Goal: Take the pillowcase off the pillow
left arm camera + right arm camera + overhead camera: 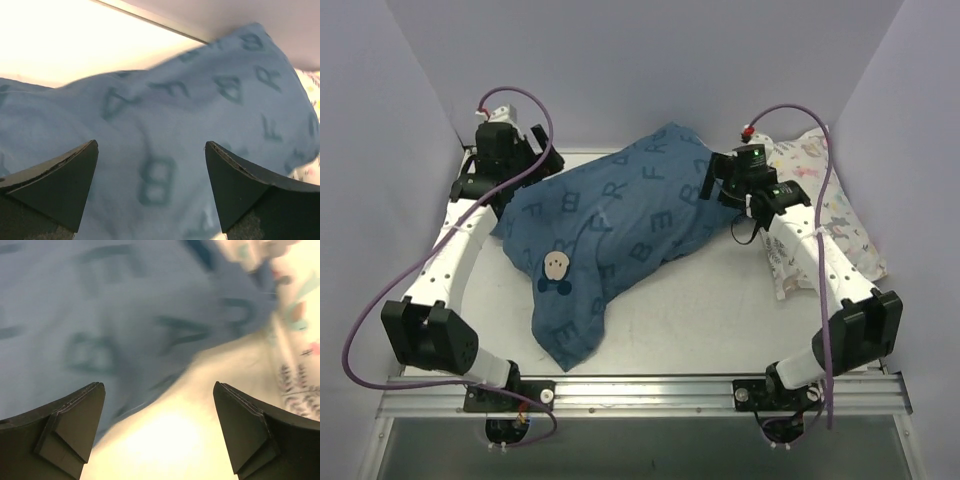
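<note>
walls (620,60): plain pale lavender, back and both sides
desk (690,320): white, frame centre
rail (650,392): metal, bottom edge

Limp dark-blue lettered pillowcase (620,230) slanting across the white table (720,310) from twelve o'clock to seven, cream face patch (557,264) on its near half, left gripper (532,165) by its ten o'clock edge, right gripper (715,182) at two o'clock, floral pillow (835,215) at three o'clock.
</note>
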`<state>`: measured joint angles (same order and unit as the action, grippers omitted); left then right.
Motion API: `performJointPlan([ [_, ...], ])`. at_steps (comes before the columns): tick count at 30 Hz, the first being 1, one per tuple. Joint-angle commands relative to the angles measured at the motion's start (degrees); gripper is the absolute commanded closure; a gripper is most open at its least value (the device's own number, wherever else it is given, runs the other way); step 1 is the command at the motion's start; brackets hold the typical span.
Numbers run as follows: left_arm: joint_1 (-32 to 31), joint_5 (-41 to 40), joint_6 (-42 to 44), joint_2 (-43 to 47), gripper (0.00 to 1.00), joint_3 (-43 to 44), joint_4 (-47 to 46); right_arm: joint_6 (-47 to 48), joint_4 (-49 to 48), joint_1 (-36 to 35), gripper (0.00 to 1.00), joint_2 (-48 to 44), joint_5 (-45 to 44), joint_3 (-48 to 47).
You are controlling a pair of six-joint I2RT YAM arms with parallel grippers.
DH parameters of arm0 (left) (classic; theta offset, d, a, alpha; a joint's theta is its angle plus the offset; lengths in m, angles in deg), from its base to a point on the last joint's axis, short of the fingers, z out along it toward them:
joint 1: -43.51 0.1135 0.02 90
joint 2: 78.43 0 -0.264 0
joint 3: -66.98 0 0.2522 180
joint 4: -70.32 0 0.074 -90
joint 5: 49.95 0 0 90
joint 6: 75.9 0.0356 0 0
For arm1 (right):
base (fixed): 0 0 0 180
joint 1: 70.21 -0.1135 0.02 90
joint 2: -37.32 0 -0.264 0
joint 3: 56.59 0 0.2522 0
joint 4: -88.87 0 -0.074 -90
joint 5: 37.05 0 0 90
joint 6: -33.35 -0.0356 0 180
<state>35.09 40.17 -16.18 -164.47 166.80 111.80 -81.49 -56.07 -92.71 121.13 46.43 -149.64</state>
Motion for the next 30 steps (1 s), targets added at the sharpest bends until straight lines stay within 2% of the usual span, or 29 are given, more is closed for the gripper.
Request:
performJointPlan([
  [1, -5.26, -1.44, 3.21, 3.33, 0.03, 1.57, 2.68, 2.42, -3.97, 5.26, 0.04, 7.65, 1.95, -0.95],
  [4, -8.35, -0.83, 2.69, 5.09, 0.03, -1.68, 2.51, 4.62, -4.78, 10.01, 0.04, 15.47, 7.65, -5.34],
  [8, -18.53, -4.50, 1.55, 5.97, 0.03, -6.69, 0.67, 4.54, -6.26, 11.60, 0.06, 22.61, 12.66, -8.43],
  [10, -19.70, -5.49, -0.12, 5.18, 0.06, -10.63, -0.39, 2.61, -8.89, 10.56, 0.23, 23.15, 18.27, -6.95],
  [11, -19.61, -4.70, -2.13, 4.14, 0.09, -12.04, -1.52, 2.00, -9.43, 9.59, 0.36, 22.80, 18.91, -6.15],
  [12, -19.18, -4.52, -2.93, 3.78, 0.19, -13.19, -1.97, 1.29, -9.70, 8.28, 0.66, 22.10, 18.48, -5.10],
  [13, -18.91, -5.04, -3.37, 3.34, 0.24, -15.11, -2.41, 0.94, -10.31, 4.96, 0.77, 20.27, 17.09, -2.30],
  [15, -16.90, -6.01, -4.34, 2.81, 0.31, -16.45, -3.64, -0.29, -10.75, 1.16, 0.91, 17.89, 15.76, 1.04],
  [16, -15.58, -6.27, -4.61, 2.46, 0.40, -17.15, -3.99, -2.30, -12.49, -3.38, 0.92, 14.92, 14.88, 5.15],
  [18, -12.08, -6.71, -4.61, 2.11, 0.48, -17.07, -4.26, -4.50, -15.40, -8.06, 0.93, 11.92, 13.65, 10.27],
  [19, -10.75, -7.23, -4.61, 1.84, 0.56, -16.89, -4.17, -6.95, -17.76, -10.09, 0.93, 9.64, 12.95, 12.21],
  [20, -9.52, -7.24, -4.70, 1.58, 0.58, -16.37, -4.00, -7.41, -19.18, -14.20, 0.92, 8.83, 12.85, 15.79],
  [22, -6.27, -6.80, -4.87, 1.40, 0.66, -15.84, -3.91, -7.77, -19.72, -17.12, 0.88, 7.43, 10.93, 17.58],
  [24, -4.85, -6.62, -4.26, 1.23, 0.69, -14.26, -3.47, -8.47, -20.15, -19.07, 0.84, 6.28, 12.40, 19.69],
  [25, -3.98, -6.71, -3.82, 1.14, 0.71, -13.47, -2.60, -8.38, -20.68, -19.42, 0.80, 4.71, 12.59, 20.31],
  [26, -3.62, -6.62, -3.47, 1.22, 0.71, -12.51, -2.50, -8.30, -20.42, -19.60, 0.68, 3.83, 12.68, 21.09],
  [28, -3.62, -6.71, -1.90, 1.57, 0.71, -11.27, -1.89, -7.94, -18.94, -19.60, 0.53, -0.20, 12.86, 21.80],
  [29, -3.88, -6.45, -1.28, 1.75, 0.66, -10.83, -1.45, -7.86, -18.23, -19.60, 0.39, -1.97, 12.42, 22.24],
  [30, -4.23, -5.58, -0.66, 2.10, 0.63, -9.87, -1.27, -7.85, -17.53, -19.68, 0.32, -3.99, 10.93, 22.94],
])
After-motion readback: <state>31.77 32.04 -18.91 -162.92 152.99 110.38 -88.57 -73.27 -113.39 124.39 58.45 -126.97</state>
